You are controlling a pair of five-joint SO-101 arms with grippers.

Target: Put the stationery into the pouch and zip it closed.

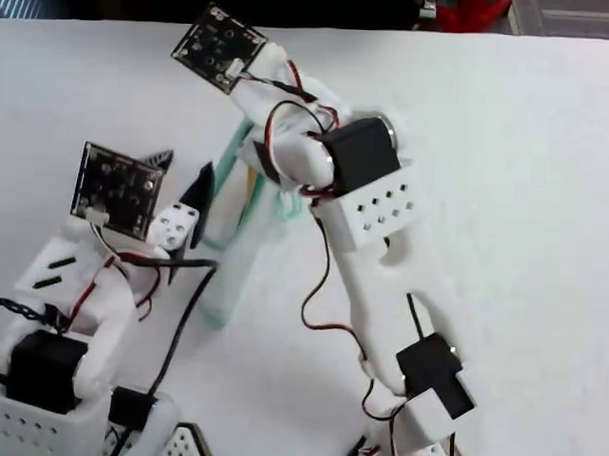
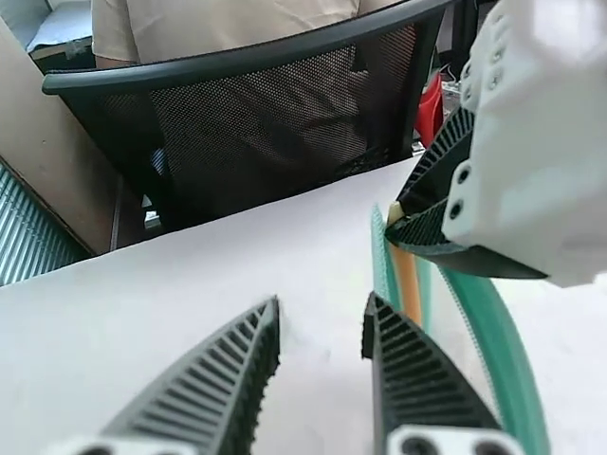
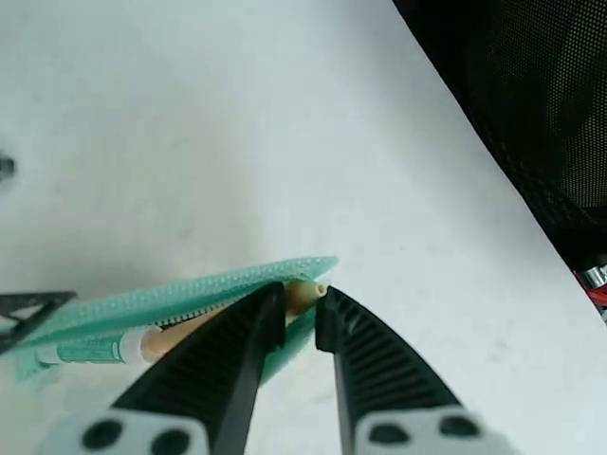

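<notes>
A green mesh pouch (image 1: 226, 277) is partly raised off the white table (image 1: 508, 125), its mouth toward the far side. My right gripper (image 3: 299, 296) is at that mouth, shut on the tan end of an orange pen (image 3: 303, 291) whose white and green labelled body (image 3: 85, 353) lies inside the pouch (image 3: 190, 292). In the high view the right gripper (image 1: 261, 171) sits over the pouch's far end. My left gripper (image 2: 321, 305) stands open just beside the pouch (image 2: 479, 318), holding nothing, its fingers (image 1: 198, 189) close to the pouch's left edge. The pen (image 2: 408, 284) rises between the pouch's green edges.
A black mesh chair (image 2: 275, 123) with a person seated in it stands beyond the table's far edge. Cables (image 1: 181, 324) from the arms run across the table near the pouch's near end. Bare table stretches out on the right side.
</notes>
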